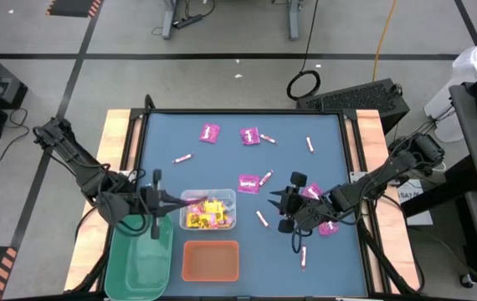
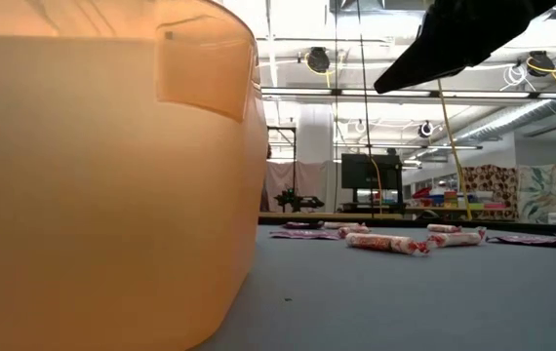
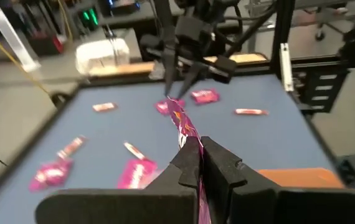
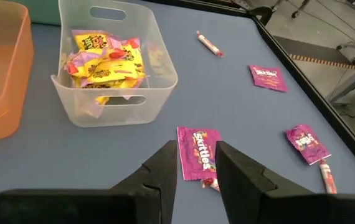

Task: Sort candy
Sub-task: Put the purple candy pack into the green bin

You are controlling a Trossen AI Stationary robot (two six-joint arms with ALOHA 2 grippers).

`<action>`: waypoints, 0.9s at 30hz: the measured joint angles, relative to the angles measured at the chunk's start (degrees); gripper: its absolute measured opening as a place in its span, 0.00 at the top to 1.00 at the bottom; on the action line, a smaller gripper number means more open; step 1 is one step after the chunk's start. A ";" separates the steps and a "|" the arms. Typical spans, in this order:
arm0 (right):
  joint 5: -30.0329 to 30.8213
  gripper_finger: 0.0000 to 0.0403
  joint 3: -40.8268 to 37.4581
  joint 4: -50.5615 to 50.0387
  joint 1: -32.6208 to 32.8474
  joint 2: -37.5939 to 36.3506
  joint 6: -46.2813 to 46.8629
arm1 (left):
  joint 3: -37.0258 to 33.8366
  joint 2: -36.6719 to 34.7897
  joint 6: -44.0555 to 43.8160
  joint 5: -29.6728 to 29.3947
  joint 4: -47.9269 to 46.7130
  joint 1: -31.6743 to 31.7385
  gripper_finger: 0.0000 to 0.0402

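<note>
High view: left gripper (image 1: 165, 201) pinches a magenta packet (image 3: 184, 124) over the clear bin (image 1: 209, 209).
Right gripper (image 1: 282, 201), fingers parted and empty, hangs beyond that bin, over another magenta packet (image 4: 198, 151); sticks (image 1: 262, 219) and packets lie scattered around it.
</note>
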 joint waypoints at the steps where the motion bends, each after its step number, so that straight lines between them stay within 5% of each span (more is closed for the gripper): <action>1: 0.00 0.75 0.00 0.01 0.00 0.00 0.01 | 0.00 0.00 -2.04 0.74 -0.80 0.00 0.98; 8: 0.01 0.75 0.02 0.09 0.01 0.00 0.61 | 0.00 0.00 -16.76 5.70 -9.74 0.01 0.98; 14: 0.02 0.75 0.02 0.13 0.00 0.00 0.61 | 0.00 0.00 -22.21 18.10 -14.51 0.00 0.98; 27: 0.02 0.75 0.02 0.21 0.00 0.00 0.63 | 0.00 0.00 -36.24 30.45 -31.30 -2.81 0.98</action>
